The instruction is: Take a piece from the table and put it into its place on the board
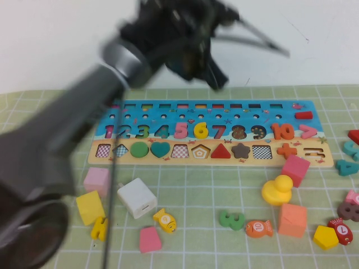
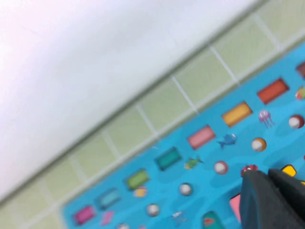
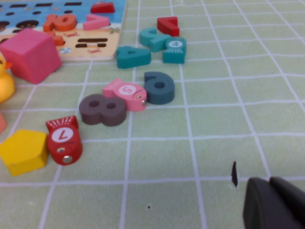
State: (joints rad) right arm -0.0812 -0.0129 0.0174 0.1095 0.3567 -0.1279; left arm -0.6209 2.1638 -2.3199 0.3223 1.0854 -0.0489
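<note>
Yellow chunky number "6" (image 1: 200, 130) sits seated in the long blue-and-tan puzzle board (image 1: 314, 147); left gripper (image 1: 216, 78) hovers above the board's far edge, closed and empty; right gripper (image 3: 276, 202), off the board's right end, looks closed.

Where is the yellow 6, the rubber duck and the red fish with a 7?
yellow 6 (image 1: 201, 131), high view, middle of the number.
rubber duck (image 1: 276, 190), high view, its body.
red fish (image 3: 63, 140), right wrist view, its back.

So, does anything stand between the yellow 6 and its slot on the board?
Nothing visible: the yellow 6 already sits in its slot on the board. The left tool, shut, hangs above the board's far edge; the right tool is well above the mat.
</note>
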